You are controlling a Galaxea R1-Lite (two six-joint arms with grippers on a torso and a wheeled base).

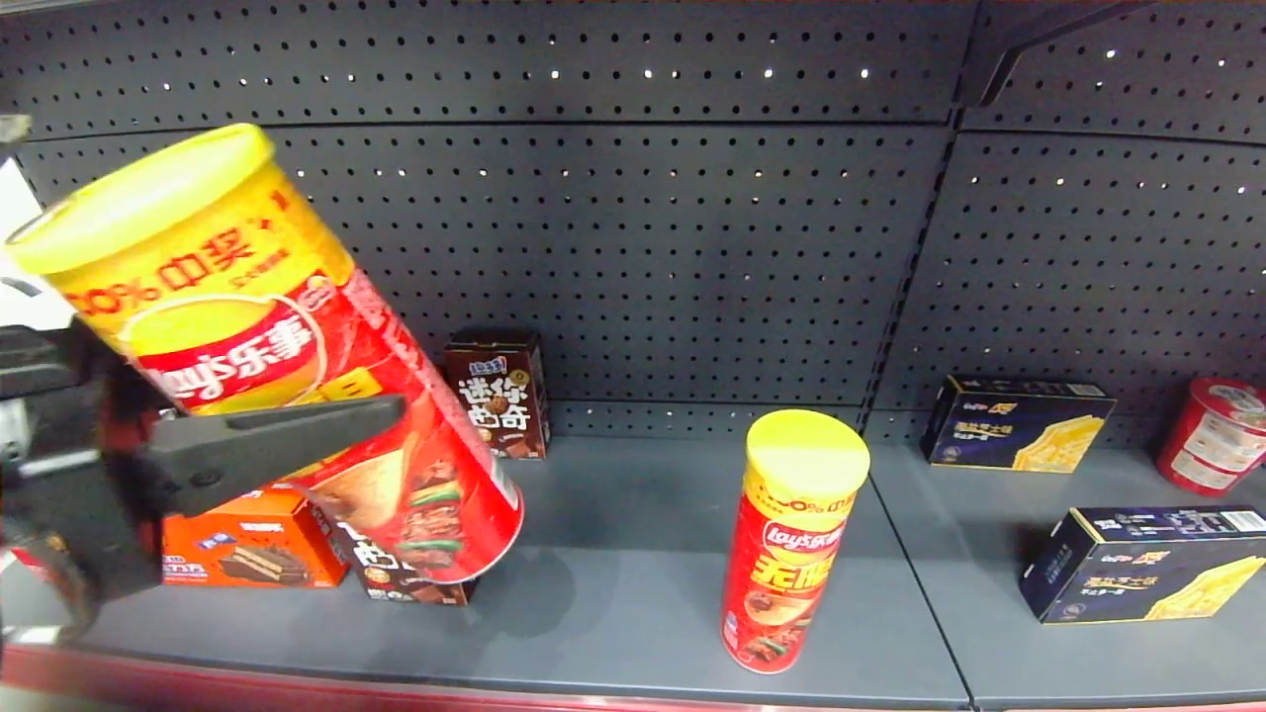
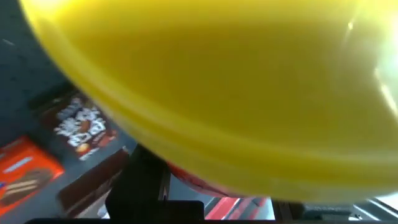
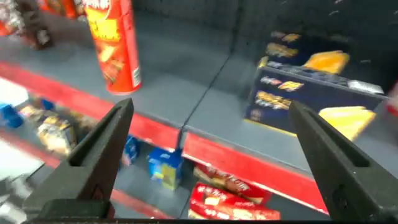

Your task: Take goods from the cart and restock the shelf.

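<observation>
Above the left end of the shelf (image 1: 633,554), clenched around the middle of a large chip canister (image 1: 267,326): the left gripper (image 1: 326,415). Holds it aloft and tilted, yellow lid up and to the left, base down and to the right. Hangs right over a brown box (image 1: 396,583), just beside an orange box (image 1: 242,549); cannot tell whether base and brown box touch.

Main hazard, as a judgement: going straight down at this tilt probably lands the base rim on the brown box, denting it or shoving it toward the front lip. Letting go before righting likely topples the canister, and a round body rolls easily off the front.

Second hazard: slipping. Smooth curved wall, long body, grip near the middle, so could pivot between the fingers during any quick turn.

Third: swinging right toward the bare patch risks clipping the 1 upright canister (image 1: 791,544) at shelf centre, tall, narrow and easy to knock over.

In front of the shelf's red edge, near a dark blue box (image 3: 305,93): right gripper (image 3: 211,107), spread wide, grasping nothing. Poses little risk if kept off that box.
</observation>
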